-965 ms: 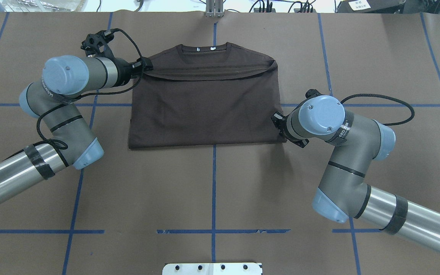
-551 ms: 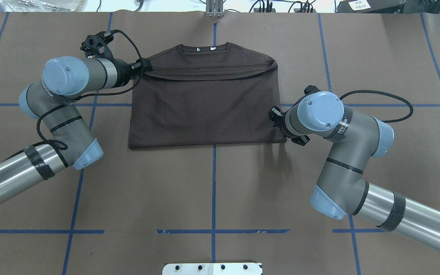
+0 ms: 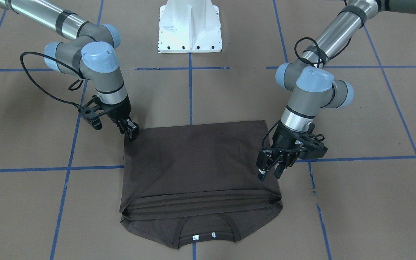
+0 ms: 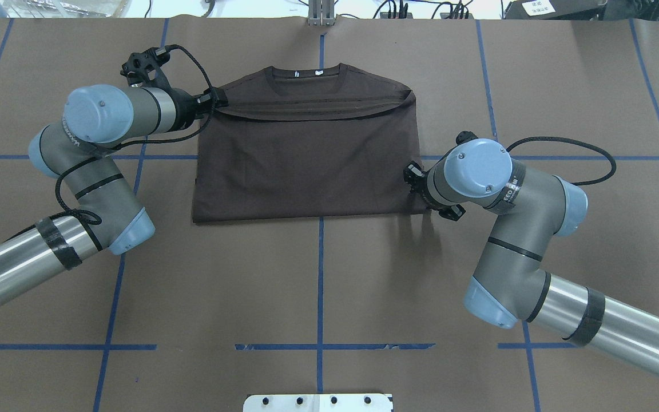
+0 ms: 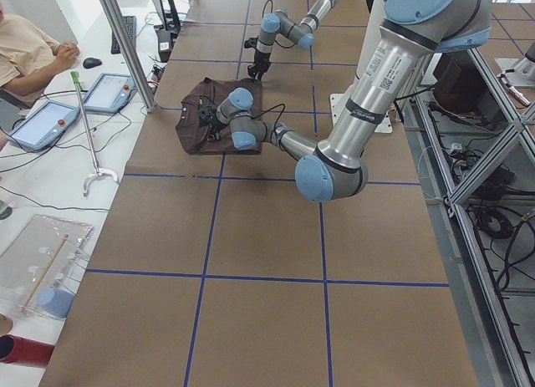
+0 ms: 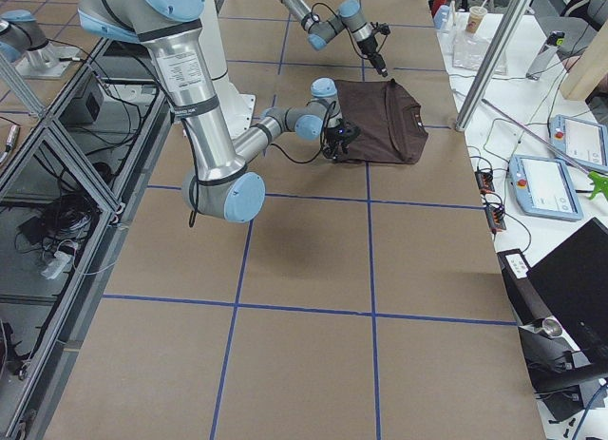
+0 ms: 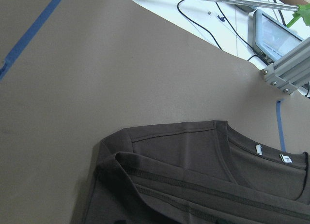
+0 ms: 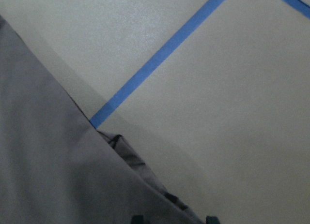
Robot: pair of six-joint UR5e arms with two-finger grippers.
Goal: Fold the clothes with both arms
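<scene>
The dark brown-grey T-shirt (image 4: 306, 166) lies folded flat on the brown table, collar and white neck tags at the far edge (image 3: 204, 236). My left gripper (image 3: 270, 172) hangs just above the shirt's left side by the folded hem, its fingers apart and empty; it also shows in the overhead view (image 4: 217, 98). The left wrist view shows the collar and hem (image 7: 193, 185) lying loose. My right gripper (image 3: 131, 131) is low at the shirt's near right corner. In the right wrist view its fingertips (image 8: 138, 218) stand apart over that corner (image 8: 116, 141).
The white pedestal base (image 3: 190, 27) stands at the robot's side of the table. Blue tape lines (image 4: 320, 286) cross the brown surface. An aluminium post (image 4: 321, 14) and cables lie past the far edge. Operator tablets (image 5: 42, 124) sit beyond the table.
My right arm has hardly moved, but its gripper has opened at the shirt's near right corner. My left gripper has hardly moved.
</scene>
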